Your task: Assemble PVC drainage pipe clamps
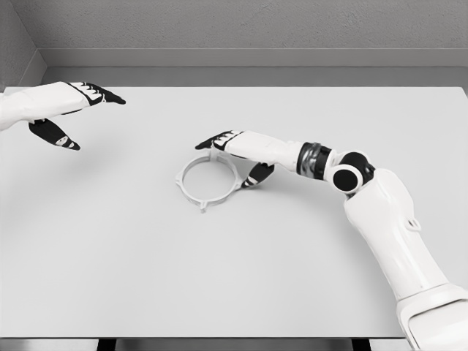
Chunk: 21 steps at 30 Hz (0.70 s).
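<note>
I see the white ring-shaped plastic pipe clamp (pixel 208 180) lying flat mid-tabletop (pixel 234 278). My right robot hand (pixel 232 156) hovers at its far-right rim, fingers extended, gripping nothing. The left robot hand (pixel 69 117) hangs open, well apart.

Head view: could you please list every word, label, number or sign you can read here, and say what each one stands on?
None: no readable text appears anywhere in this view.
The white clamp ring, the table, the right hand beside the ring and the left hand at the upper left all carry no lettering, labels or numbers.
</note>
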### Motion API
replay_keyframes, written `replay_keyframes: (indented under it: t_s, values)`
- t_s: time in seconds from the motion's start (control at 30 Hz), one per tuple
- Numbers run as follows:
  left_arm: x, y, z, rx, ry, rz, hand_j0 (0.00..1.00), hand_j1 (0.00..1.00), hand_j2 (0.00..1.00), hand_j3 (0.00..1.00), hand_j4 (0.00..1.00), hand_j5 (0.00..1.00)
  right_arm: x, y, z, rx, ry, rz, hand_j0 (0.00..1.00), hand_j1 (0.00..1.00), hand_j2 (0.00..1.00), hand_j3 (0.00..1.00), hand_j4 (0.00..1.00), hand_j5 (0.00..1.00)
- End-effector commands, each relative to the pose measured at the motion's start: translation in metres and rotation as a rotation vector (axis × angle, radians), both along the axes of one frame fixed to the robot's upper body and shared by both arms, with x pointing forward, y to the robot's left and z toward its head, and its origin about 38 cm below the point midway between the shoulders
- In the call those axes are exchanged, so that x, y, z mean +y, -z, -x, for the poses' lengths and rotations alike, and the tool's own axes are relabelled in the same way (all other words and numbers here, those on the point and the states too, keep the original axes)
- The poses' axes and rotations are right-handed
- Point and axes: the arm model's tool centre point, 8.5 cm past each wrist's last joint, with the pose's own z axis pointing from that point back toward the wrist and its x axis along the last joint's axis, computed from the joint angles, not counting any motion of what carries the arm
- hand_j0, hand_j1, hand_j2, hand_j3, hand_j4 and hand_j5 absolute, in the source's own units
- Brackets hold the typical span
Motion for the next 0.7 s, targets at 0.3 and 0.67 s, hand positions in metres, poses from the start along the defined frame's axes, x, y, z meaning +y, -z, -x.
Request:
replay_keyframes:
  t_s: [0.3,0.67]
  values:
    - [0.0,-0.001,0.0,-0.001,-0.002,0.009,1.0,1.0,1.0,1.0,1.0,1.0,0.002,-0.001,0.0,0.002,-0.002,-0.006,1.0,1.0,1.0,1.0,1.0,1.0]
    - [0.0,-0.002,0.0,-0.002,-0.001,0.007,1.0,1.0,1.0,1.0,1.0,1.0,-0.151,-0.043,-0.03,-0.066,0.312,-0.026,1.0,1.0,1.0,1.0,1.0,1.0]
